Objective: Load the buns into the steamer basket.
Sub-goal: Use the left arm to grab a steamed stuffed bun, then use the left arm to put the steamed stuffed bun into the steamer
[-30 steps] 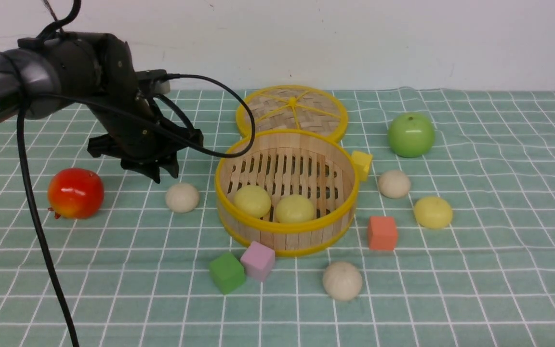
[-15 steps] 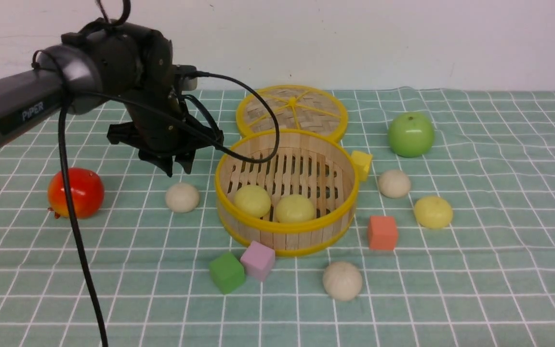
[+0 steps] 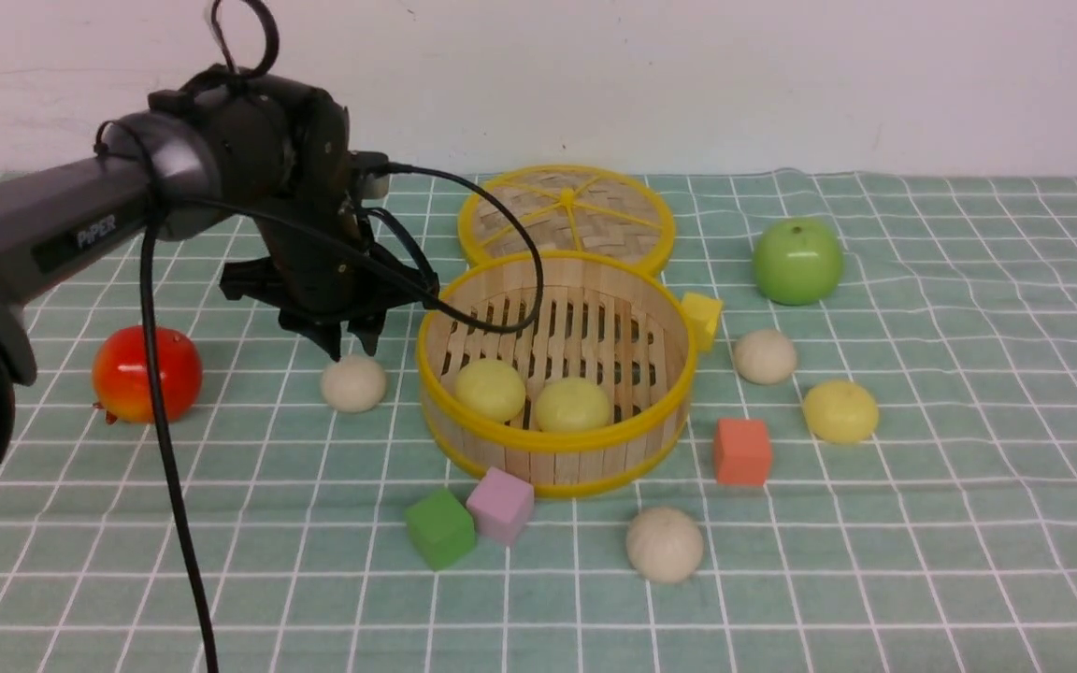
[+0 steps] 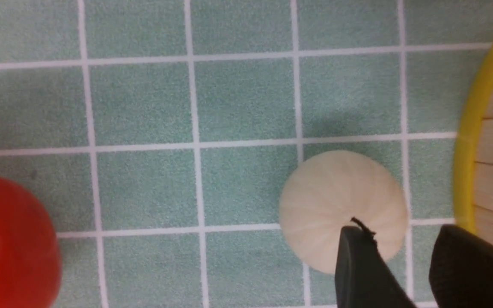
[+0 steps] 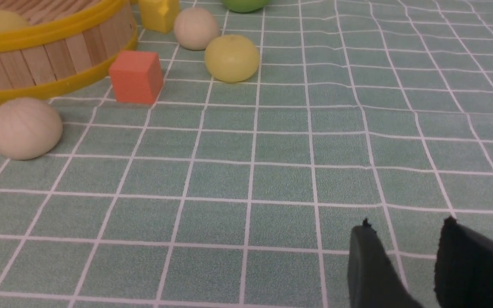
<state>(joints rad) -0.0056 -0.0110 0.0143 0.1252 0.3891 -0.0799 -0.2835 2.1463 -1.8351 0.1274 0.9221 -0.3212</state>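
Note:
The steamer basket stands mid-table with two pale yellow buns inside. An off-white bun lies just left of it. My left gripper hovers right above this bun, open and empty. In the left wrist view the gripper has one finger over the bun and the other by the basket rim. Further buns lie right of the basket: off-white, pale yellow, and off-white in front. My right gripper is open, low over bare cloth.
A red apple sits left of the bun, a green apple at back right. The woven lid lies behind the basket. Cubes lie around: yellow, orange, pink, green.
My left arm has swung right and lowered, from near the red apple to just above the off-white bun beside the basket. Nothing else moved.

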